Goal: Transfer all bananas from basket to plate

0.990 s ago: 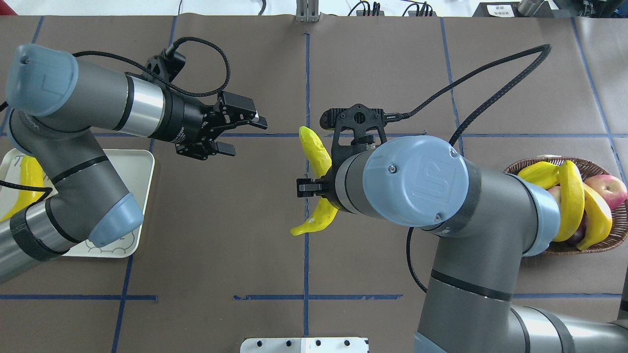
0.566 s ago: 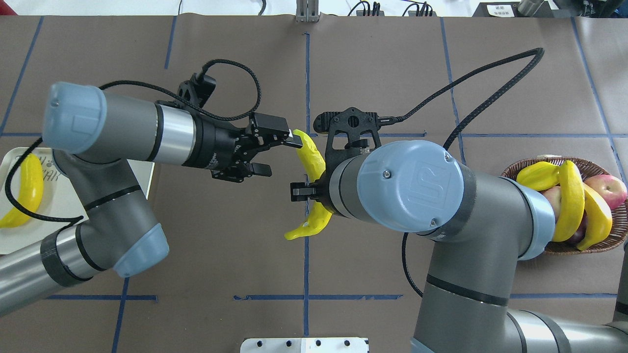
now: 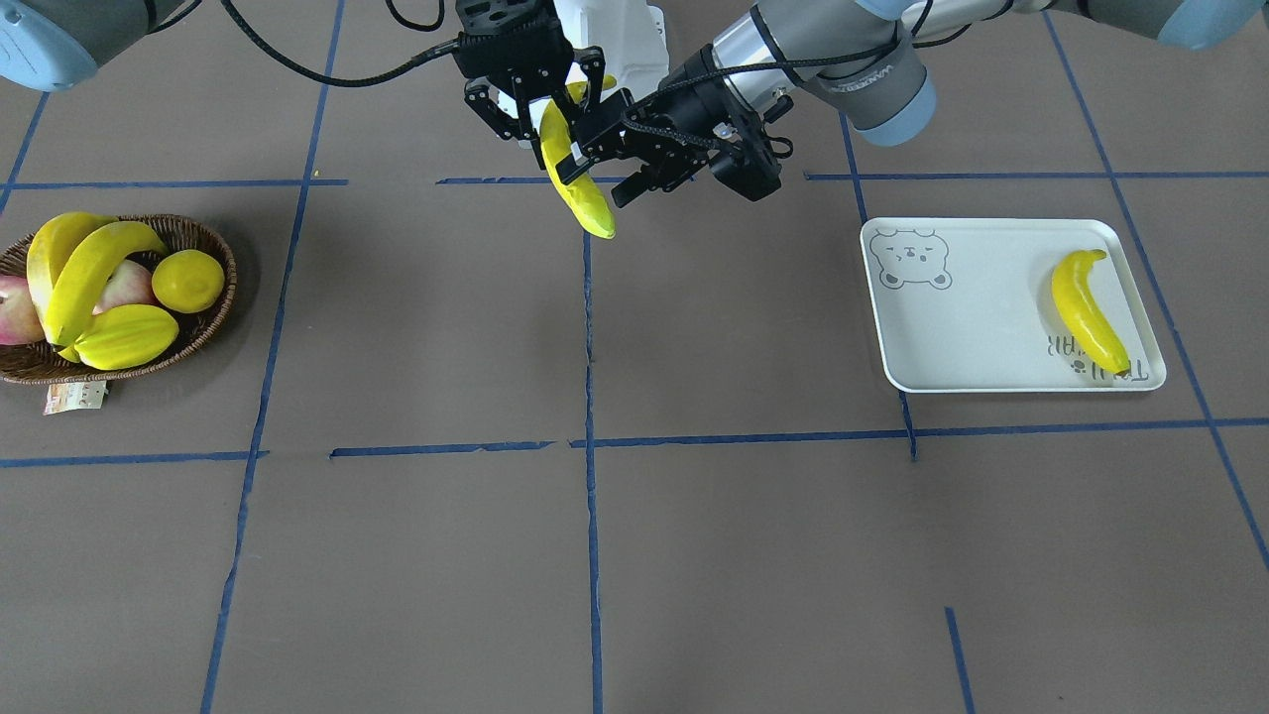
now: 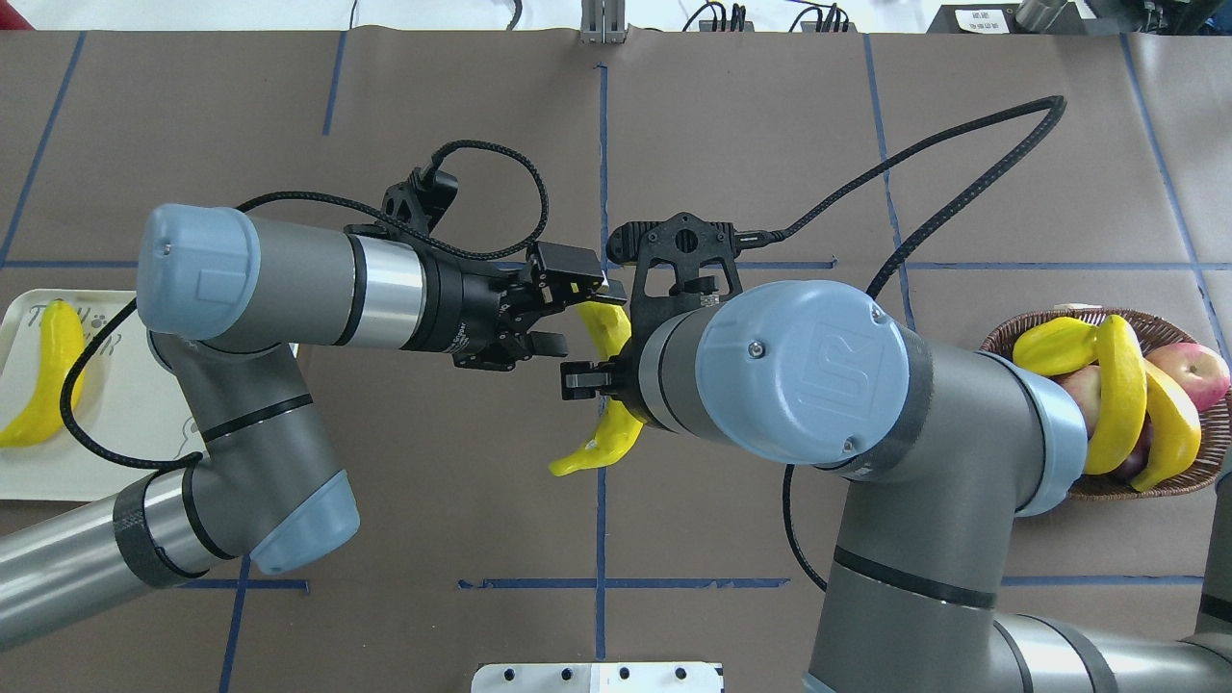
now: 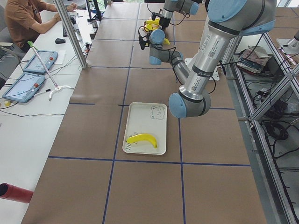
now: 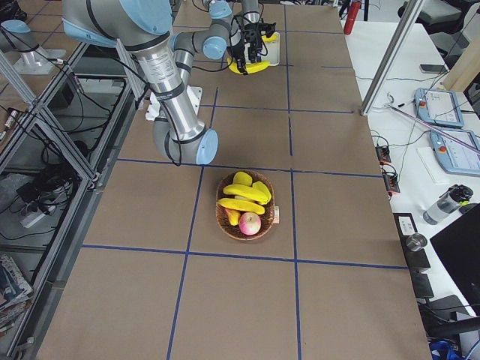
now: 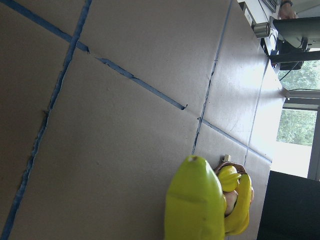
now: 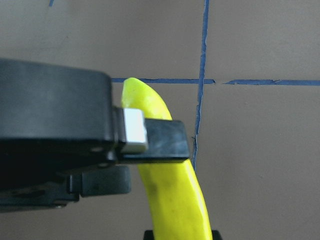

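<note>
My right gripper [image 4: 616, 371] is shut on a yellow banana [image 4: 606, 438] and holds it in the air over the table's middle; it also shows in the front view [image 3: 575, 193]. My left gripper [image 4: 577, 318] is open, with its fingers [image 8: 160, 142] on either side of the banana's upper part. The plate [image 3: 991, 377] holds one banana [image 3: 1089, 309] at the robot's left. The wicker basket [image 3: 198, 332] at the robot's right holds two more bananas [image 3: 89, 268].
The basket also holds a lemon [image 3: 188, 281], a starfruit [image 3: 124, 337] and apples [image 3: 15, 322]. Blue tape lines cross the brown table. A white mounting plate [image 4: 597, 677] sits at the near table edge. A person sits at the side desk [image 5: 28, 18].
My left arm has swung right from near the plate to the held banana, and its open fingers now straddle the banana's upper part. My right gripper shifted slightly left with the banana.
</note>
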Robot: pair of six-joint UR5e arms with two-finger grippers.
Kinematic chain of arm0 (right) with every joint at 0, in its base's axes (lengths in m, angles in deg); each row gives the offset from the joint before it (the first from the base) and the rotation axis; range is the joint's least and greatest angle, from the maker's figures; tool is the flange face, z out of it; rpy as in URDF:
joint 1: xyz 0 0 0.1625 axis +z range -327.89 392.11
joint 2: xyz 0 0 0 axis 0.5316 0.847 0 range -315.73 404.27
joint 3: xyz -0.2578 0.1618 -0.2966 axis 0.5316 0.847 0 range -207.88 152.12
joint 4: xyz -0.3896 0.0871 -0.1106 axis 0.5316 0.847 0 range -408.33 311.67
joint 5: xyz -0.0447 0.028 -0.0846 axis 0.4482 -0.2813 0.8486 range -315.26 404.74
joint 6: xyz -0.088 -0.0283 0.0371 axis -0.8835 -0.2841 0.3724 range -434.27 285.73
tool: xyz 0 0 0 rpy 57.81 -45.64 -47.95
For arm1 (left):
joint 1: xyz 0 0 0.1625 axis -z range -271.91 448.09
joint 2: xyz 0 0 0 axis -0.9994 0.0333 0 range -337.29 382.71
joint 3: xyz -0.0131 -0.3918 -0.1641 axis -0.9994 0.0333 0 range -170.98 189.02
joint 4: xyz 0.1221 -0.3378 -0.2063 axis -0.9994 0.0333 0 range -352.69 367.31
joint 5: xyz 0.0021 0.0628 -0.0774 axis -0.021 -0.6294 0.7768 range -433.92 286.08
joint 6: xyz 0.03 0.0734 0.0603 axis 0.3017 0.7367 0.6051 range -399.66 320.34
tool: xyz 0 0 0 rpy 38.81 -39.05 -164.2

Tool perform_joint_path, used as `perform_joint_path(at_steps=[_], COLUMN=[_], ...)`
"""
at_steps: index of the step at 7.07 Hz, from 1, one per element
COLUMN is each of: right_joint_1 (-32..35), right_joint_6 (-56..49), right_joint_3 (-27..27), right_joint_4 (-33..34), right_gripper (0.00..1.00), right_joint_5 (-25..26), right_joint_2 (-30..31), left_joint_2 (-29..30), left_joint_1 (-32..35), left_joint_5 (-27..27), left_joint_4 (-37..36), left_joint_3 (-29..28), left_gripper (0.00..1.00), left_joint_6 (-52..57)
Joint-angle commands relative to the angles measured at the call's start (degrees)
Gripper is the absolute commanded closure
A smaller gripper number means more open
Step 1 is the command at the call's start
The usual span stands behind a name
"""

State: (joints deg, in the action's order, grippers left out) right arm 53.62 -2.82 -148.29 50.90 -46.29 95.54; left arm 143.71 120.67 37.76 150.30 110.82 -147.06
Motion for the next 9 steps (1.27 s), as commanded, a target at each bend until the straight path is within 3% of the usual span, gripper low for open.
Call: perform_joint_path(at_steps=[1, 3, 4, 5, 6, 7, 8, 9], right_joint_1=[-0.67, -0.77, -0.85, -0.85, -0.85, -0.77, -0.85, -0.77], right_joint_6=[0.00, 0.00, -0.09, -0.17, -0.18, -0.18, -0.18, -0.09], right_joint_3=[0.00, 0.00, 0.00, 0.00, 0.00, -0.09, -0.09, -0.87], right_joint_4=[0.00, 0.00, -0.09, 0.00, 0.00, 0.00, -0.09, -0.18], right_gripper=[0.99, 0.99, 0.99, 0.99, 0.98, 0.95, 0.14, 0.00], right_joint_5=[0.24, 0.15, 0.15, 0.15, 0.15, 0.06, -0.20, -0.12], right_joint_2=[-0.12, -0.30, -0.30, -0.30, -0.21, -0.21, -0.21, -0.13], left_joint_2=[0.29, 1.08, 1.08, 1.00, 0.91, 0.73, 0.56, 0.47], left_joint_1=[-0.15, -0.15, -0.15, -0.24, -0.33, -0.33, -0.24, -0.24], left_joint_5=[-0.06, -0.06, -0.06, -0.06, 0.03, 0.03, 0.12, 0.12], left_joint_4=[0.00, 0.09, 0.09, 0.09, 0.09, 0.09, 0.09, 0.09], left_joint_3=[-0.11, -1.16, -1.08, -1.08, -0.90, -0.64, -0.46, -0.29], left_gripper=[0.16, 0.18, 0.34, 0.57, 0.90, 1.00, 1.00, 1.00], left_joint_6=[0.00, 0.00, 0.00, 0.00, 0.00, 0.00, -0.09, 0.00])
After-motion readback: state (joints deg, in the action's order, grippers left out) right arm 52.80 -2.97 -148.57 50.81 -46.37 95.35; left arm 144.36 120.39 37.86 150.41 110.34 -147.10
